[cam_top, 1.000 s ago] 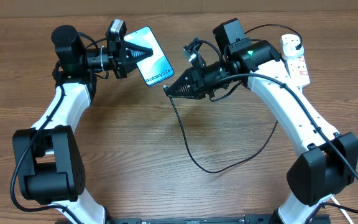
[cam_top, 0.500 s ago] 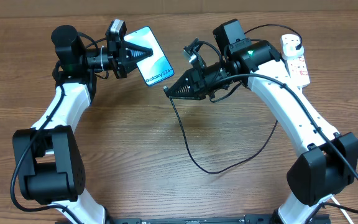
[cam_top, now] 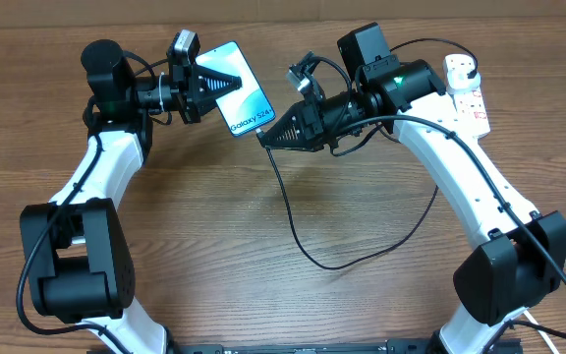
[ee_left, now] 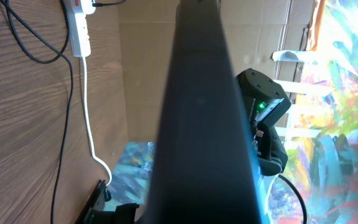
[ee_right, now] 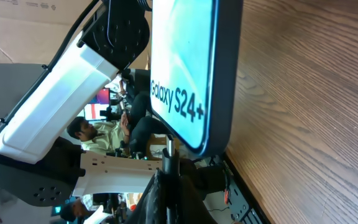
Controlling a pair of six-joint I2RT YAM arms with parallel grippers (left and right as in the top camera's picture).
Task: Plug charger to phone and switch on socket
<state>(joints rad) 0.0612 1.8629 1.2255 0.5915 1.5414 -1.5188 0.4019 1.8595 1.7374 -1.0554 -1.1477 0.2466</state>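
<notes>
My left gripper (cam_top: 226,83) is shut on the phone (cam_top: 244,90) and holds it above the table, its light blue screen with "Galaxy" lettering facing up. In the left wrist view the phone (ee_left: 204,112) is a dark slab seen edge-on. The right gripper (cam_top: 267,139) is shut on the charger (cam_top: 303,251) near its connector tip (ee_right: 168,144). That tip sits right at the phone's (ee_right: 188,68) lettered short edge; whether it is inserted I cannot tell. The black cable loops down over the table. The white socket (cam_top: 467,93) lies at the far right.
A thick white cord (ee_left: 87,118) trails from the socket (ee_left: 79,28) across the wooden table (cam_top: 214,236). The black loop of cable lies in the table's middle. Both arm bases (cam_top: 67,265) stand at the near corners.
The right gripper has moved up only slightly with the connector, its tip at the phone's short edge. The left gripper and phone have stayed put.
</notes>
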